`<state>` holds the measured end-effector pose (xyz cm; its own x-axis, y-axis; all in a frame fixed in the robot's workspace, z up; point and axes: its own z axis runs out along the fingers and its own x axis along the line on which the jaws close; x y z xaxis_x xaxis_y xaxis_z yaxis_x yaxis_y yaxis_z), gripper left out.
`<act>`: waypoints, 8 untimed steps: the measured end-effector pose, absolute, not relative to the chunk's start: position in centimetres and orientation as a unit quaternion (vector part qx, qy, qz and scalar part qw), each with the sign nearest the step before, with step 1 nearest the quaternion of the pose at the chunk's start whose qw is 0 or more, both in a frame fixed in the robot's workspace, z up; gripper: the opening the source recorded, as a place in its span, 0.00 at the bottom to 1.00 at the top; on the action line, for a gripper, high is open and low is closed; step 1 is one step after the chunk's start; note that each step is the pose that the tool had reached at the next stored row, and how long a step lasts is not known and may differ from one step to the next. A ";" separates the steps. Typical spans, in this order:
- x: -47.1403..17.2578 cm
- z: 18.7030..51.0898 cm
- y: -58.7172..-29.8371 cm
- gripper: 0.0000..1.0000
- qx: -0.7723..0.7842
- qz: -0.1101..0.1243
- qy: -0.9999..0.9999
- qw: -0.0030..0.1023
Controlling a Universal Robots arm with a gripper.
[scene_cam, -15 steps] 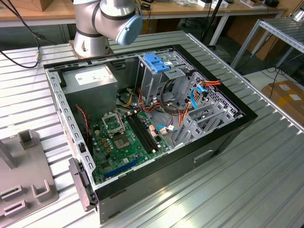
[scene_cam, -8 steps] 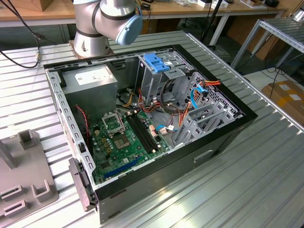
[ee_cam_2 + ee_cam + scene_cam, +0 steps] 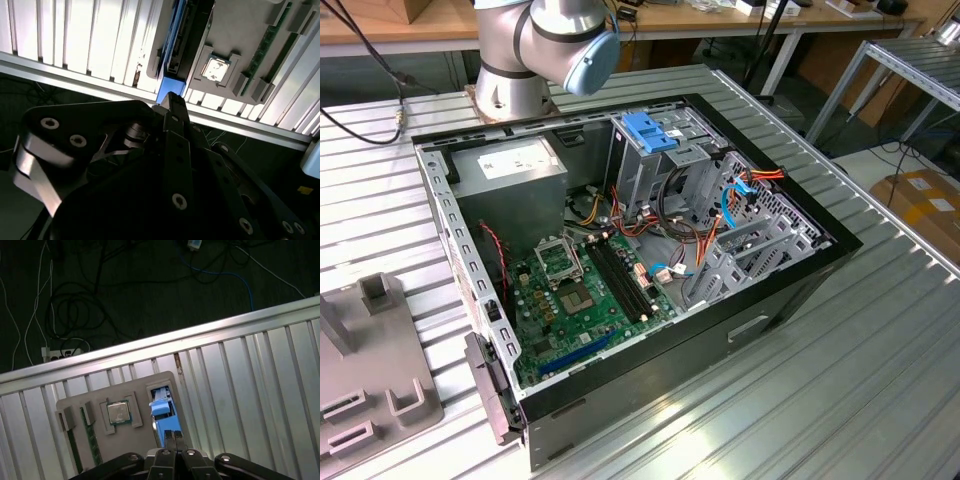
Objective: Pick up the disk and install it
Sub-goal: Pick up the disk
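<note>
The tool [image 3: 174, 438], pressed together, is positioned above the disk [image 3: 161, 409]. The disk is seated edgewise in a grey holder [image 3: 142, 437] near the desk [image 3: 240, 390] edge.

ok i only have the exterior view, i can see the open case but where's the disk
observer: The disk stands on edge in a slot of the grey holder tray, in the first wrist view.
operator: and the gripper
observer: The gripper is at the disk's blue-edged end; I cannot tell if it touches.
operator: anything else in that tray
observer: A processor chip lies in the pocket beside the disk.
</note>
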<state>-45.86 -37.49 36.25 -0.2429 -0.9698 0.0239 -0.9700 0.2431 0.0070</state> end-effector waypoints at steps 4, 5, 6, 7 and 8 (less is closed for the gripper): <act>-45.9 36.3 -37.5 0.11 0.615 0.004 -0.788 0.013; -45.9 36.3 -37.5 0.11 0.615 0.003 -0.788 0.013; -45.9 36.3 -37.5 0.11 0.615 0.003 -0.788 0.013; -45.9 36.3 -37.5 0.11 0.615 0.003 -0.788 0.013; -45.9 36.3 -37.5 0.11 0.616 0.003 -0.788 0.013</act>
